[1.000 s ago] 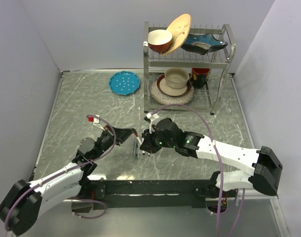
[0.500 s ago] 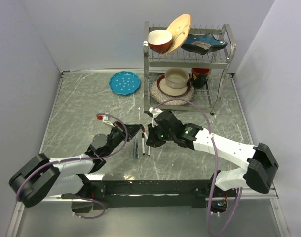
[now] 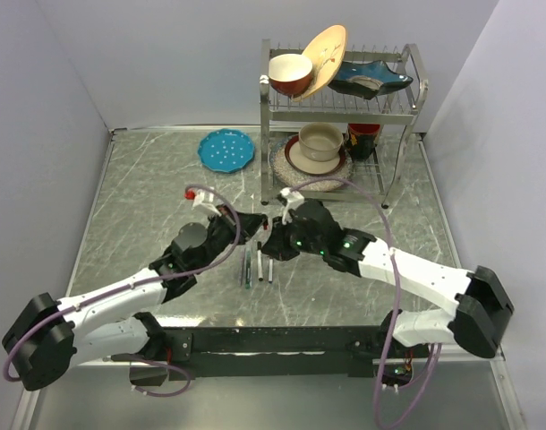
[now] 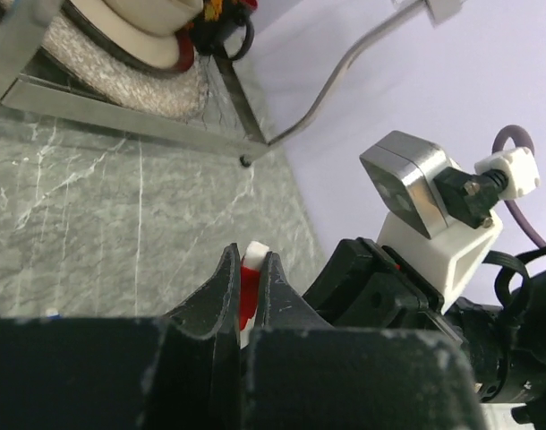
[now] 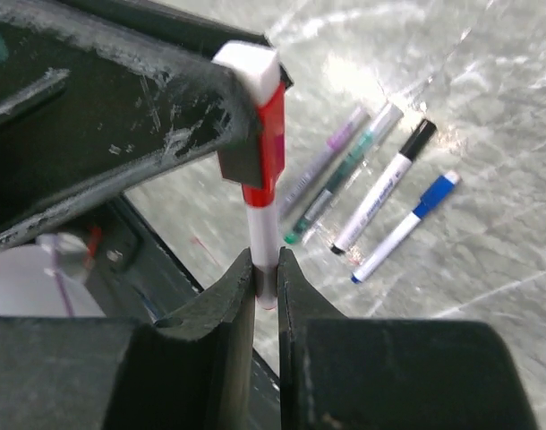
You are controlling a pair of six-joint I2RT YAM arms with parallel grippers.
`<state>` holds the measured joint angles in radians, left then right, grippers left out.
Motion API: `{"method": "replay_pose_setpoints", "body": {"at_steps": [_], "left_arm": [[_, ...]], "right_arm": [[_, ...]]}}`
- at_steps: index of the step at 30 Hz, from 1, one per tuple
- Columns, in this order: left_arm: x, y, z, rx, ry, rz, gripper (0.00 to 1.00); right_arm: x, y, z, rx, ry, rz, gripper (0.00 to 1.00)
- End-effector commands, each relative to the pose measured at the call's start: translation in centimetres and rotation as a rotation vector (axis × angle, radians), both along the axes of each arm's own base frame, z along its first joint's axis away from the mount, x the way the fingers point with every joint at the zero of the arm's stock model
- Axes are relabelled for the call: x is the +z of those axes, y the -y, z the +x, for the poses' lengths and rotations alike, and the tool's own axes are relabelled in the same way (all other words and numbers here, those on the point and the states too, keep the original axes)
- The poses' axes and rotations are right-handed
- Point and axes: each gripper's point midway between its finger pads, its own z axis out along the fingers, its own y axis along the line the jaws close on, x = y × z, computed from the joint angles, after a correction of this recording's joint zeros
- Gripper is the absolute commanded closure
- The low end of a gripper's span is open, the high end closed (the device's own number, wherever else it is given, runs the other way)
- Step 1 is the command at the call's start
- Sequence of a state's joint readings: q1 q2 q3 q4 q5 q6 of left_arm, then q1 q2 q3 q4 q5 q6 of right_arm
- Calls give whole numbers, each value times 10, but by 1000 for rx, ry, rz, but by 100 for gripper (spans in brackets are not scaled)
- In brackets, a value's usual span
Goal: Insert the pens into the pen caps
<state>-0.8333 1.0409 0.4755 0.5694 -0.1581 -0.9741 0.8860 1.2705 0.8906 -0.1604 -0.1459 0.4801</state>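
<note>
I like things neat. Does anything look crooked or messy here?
Nothing looks spilled or broken. The tan plate on the top shelf of the dish rack leans at a slant next to the red bowl. The loose pens lie side by side on the table, roughly lined up.

Through the right wrist camera, buries the lower end of the red pen [image 5: 262, 228] between the fingers [image 5: 237, 300] of the right hand [image 5: 266, 260]; blurs the print on the loose pens [image 5: 385, 184] on the tabletop [image 5: 488, 134] beyond reading. Through the left wrist camera, shows only a sliver of the red cap [image 4: 248, 300] between the fingers [image 4: 226, 288] of the left hand [image 4: 248, 260]; loses the dish rack [image 4: 121, 121] at the top edge. From above, cannot tell pen from cap: too small.
</note>
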Motion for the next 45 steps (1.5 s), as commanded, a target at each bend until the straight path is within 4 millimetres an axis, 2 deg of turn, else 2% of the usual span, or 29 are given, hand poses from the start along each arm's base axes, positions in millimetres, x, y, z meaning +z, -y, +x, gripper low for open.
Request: {"method": "replay_pose_setpoints", "body": {"at_steps": [1,2,3,4,5,6,7,9,10,12,13,16,17,22,24,28,33,37,38,41,44,45], "left_arm": [[-59,21,-48,-257,-184,294,99],[-55,15,-36,-225,-180,300,99],[-56,10,-31,-210,-181,330,99],[-44,8,-23,-194,-165,335,99],[-43,2,-13,-166,-166,354,99],[-43,-4,-6,-149,-148,393,99],[-42,-10,-2,-137,-163,433,99],[-50,-25,11,-89,-169,528,99],[-55,-33,13,-71,-193,567,99],[-63,-49,22,-36,-202,625,99],[-71,-58,23,-16,-227,661,99],[-92,-78,33,41,-285,756,99],[-99,-85,35,54,-305,781,99],[-132,-95,42,70,-392,835,99],[-141,-92,43,62,-411,828,99],[-173,-91,42,44,-482,865,96],[-194,-89,42,38,-530,871,92],[-196,-91,41,50,-546,859,80],[-196,-91,41,48,-548,858,73],[-191,-94,41,61,-550,854,59],[-174,-94,41,72,-517,830,47],[-159,-93,42,74,-484,805,45]], "right_arm": [[119,6,37,-172,272,439,80],[113,11,32,-171,259,437,71],[91,18,24,-174,221,404,67],[98,27,14,-167,233,426,61],[95,33,8,-163,230,423,58],[75,40,1,-163,199,389,55],[83,48,-8,-153,219,416,51],[64,59,-20,-152,191,387,42],[70,66,-24,-158,204,408,36],[60,73,-31,-170,185,404,30],[65,77,-34,-171,197,423,21],[65,83,-36,-188,195,433,5],[64,84,-36,-194,191,433,2],[71,90,-37,-217,202,451,0],[71,94,-39,-223,203,445,0],[71,97,-40,-229,212,447,0],[68,98,-38,-238,205,426,0],[69,100,-38,-248,193,401,0],[68,101,-38,-247,189,394,0],[75,107,-37,-278,207,405,0],[79,109,-37,-283,217,405,0],[84,111,-37,-282,230,404,0]]}}
